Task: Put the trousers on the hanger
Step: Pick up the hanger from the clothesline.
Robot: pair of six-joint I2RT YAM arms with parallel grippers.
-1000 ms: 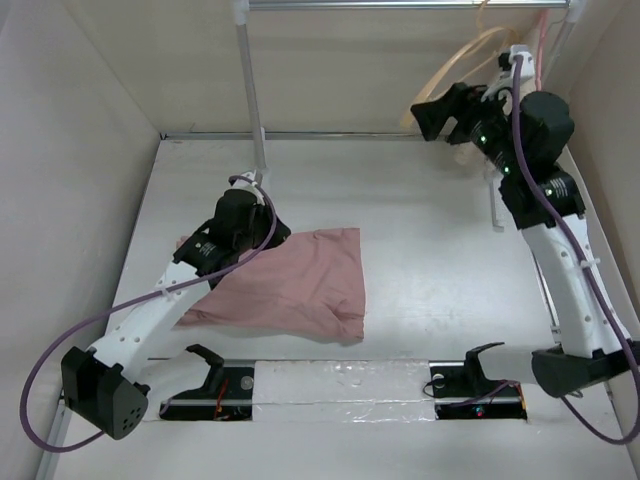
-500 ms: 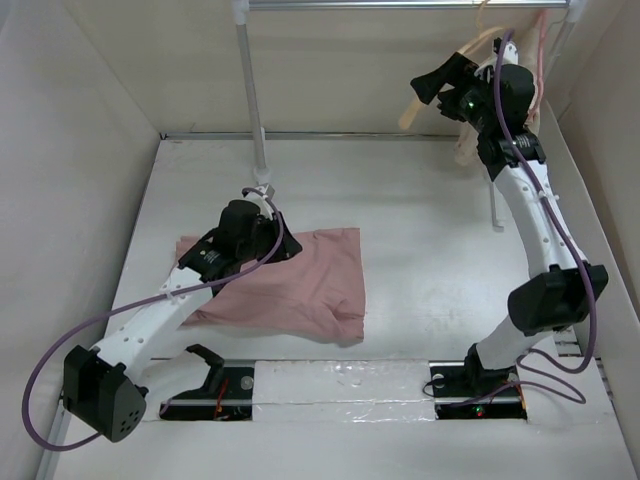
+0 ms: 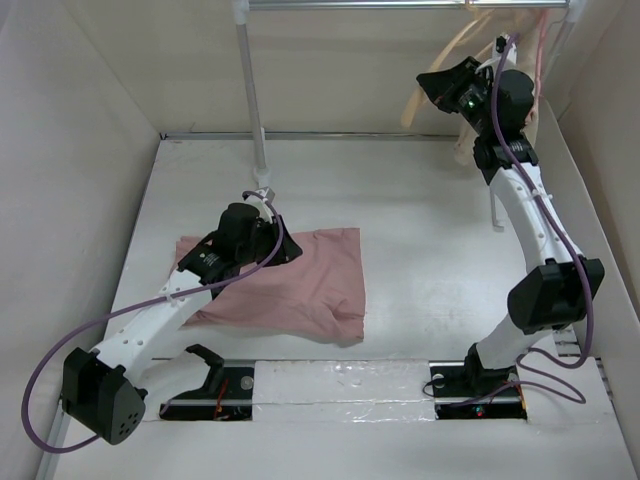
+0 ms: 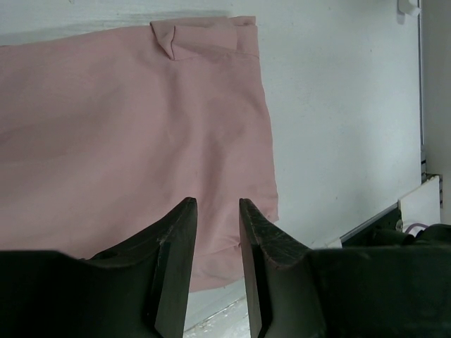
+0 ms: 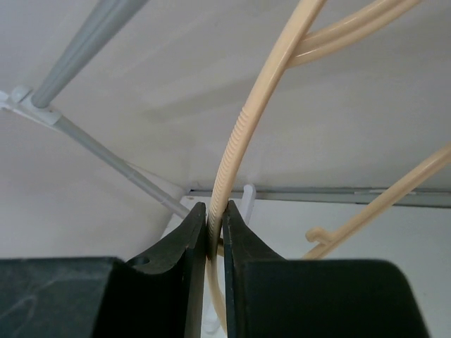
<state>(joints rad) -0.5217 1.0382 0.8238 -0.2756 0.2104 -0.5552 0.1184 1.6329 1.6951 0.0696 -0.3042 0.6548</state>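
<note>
the trousers (image 3: 300,285) lie folded flat on the table (image 3: 440,250), toward the near left. the left gripper (image 4: 217,211) hangs just above them, jaws a little apart with nothing between. at the far right, up by the rail (image 3: 400,5), the right gripper (image 5: 215,215) is clamped on a thin arm of the hanger (image 5: 236,141). the cloth looks soft, light and floppy, so it is best pinched at a thick edge. the hanger looks stiff, light and smooth, and may swivel in the grip.

We note left arm (image 3: 150,320) and right arm (image 3: 530,210): white links, black joints, purple cables (image 3: 26,400), black fingers (image 4: 176,260).
</note>
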